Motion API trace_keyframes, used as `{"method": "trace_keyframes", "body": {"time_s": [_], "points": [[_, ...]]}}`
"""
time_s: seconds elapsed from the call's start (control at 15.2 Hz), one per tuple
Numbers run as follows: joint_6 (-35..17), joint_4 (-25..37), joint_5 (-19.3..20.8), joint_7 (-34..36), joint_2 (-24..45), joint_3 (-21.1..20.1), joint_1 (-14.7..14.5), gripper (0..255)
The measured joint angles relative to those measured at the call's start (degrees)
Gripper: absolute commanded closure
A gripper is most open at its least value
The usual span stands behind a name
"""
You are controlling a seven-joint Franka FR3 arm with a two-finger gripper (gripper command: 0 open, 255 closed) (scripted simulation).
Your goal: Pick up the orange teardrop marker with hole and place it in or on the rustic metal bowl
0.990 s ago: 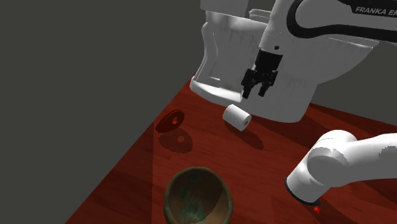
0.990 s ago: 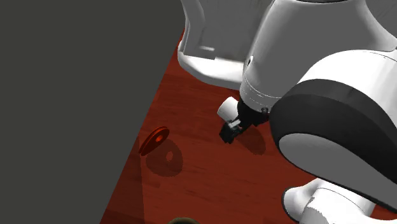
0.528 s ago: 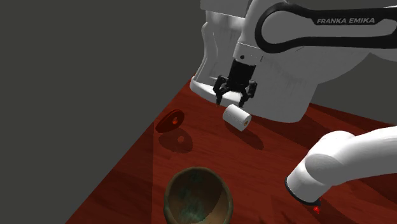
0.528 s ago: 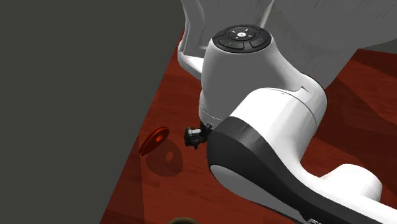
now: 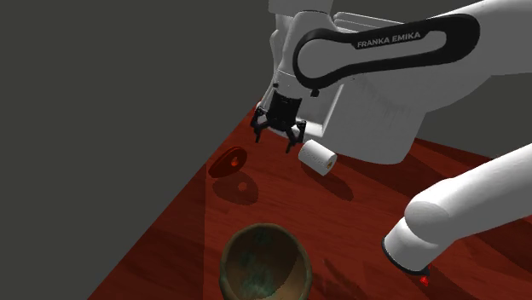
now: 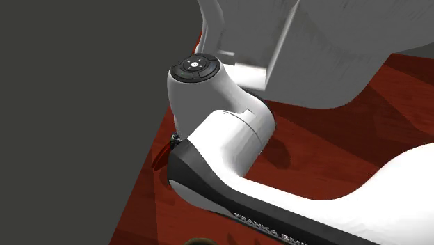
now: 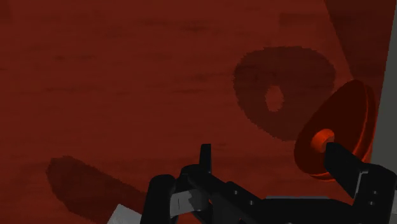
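Observation:
The orange-red teardrop marker [image 5: 228, 162] with a hole stands on edge at the red-brown table's edge, beside the grey wall, and casts a holed shadow. A sliver of this marker [image 6: 163, 154] peeks out past the arm. My gripper [image 5: 279, 133] hovers open above the table, between the marker and a white roll, a little up and to the right of the marker in the shoulder view. In the wrist view the marker [image 7: 337, 127] lies just ahead of one fingertip [image 7: 343, 162], and the gripper [image 7: 273, 164] holds nothing. The greenish metal bowl [image 5: 265, 264] sits near the front.
A small white roll [image 5: 318, 157] lies on the table [image 5: 358, 213] just right of the gripper in the shoulder view. A large white body [image 5: 375, 119] stands at the back. A dark grey wall [image 5: 102, 128] borders the table on the left. The arm's white link [image 6: 229, 139] blocks much of the second exterior view.
The gripper has swung to the shoulder view's left, from above the white roll toward the marker, and turned about its axis. Marker, roll and bowl have not moved.

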State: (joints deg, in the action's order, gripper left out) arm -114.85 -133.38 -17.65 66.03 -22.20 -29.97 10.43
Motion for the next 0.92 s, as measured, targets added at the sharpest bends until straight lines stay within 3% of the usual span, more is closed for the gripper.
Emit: {"method": "trace_keyframes", "body": {"time_s": [0.4,0.66,0.92], "points": [[-8.0,7.6,6.6,22.6,14.7,-6.7,5.4,0],[-11.4,13.4,13.8,38.5,24.5,-8.0,6.5,0],[-14.2,14.1,17.1,43.7,28.7,-7.8,5.8,0]]}}
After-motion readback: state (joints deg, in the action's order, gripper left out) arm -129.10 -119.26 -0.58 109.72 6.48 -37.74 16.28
